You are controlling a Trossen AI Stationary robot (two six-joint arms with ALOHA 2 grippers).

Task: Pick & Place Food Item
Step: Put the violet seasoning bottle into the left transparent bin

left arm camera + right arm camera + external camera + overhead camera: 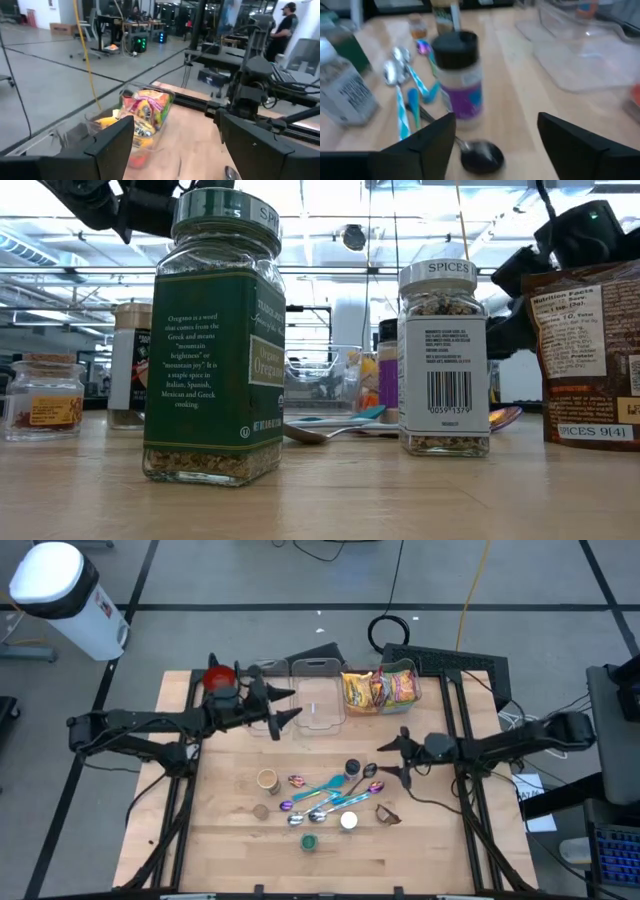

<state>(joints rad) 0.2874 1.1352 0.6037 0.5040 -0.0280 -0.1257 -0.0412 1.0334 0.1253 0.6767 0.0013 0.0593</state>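
A purple-labelled spice jar with a black lid (352,769) stands upright on the table among spoons; it also shows in the right wrist view (457,75). My right gripper (394,759) is open and empty, level, just right of that jar, and it shows in its own wrist view too (495,120). A clear bin of bright snack bags (380,688) sits at the far edge. My left gripper (287,706) is open and empty, held over the far left part of the table, beside an empty clear bin (320,698). Its wrist view (177,125) looks toward the snack bags (145,112).
Several spoons (322,795) lie at mid-table. Around them stand a tan-lidded jar (267,779), a green-lidded oregano jar (310,840), a white-lidded spice jar (348,822) and a brown packet (387,812). A red item (220,678) sits far left. A person (286,25) stands beyond the table.
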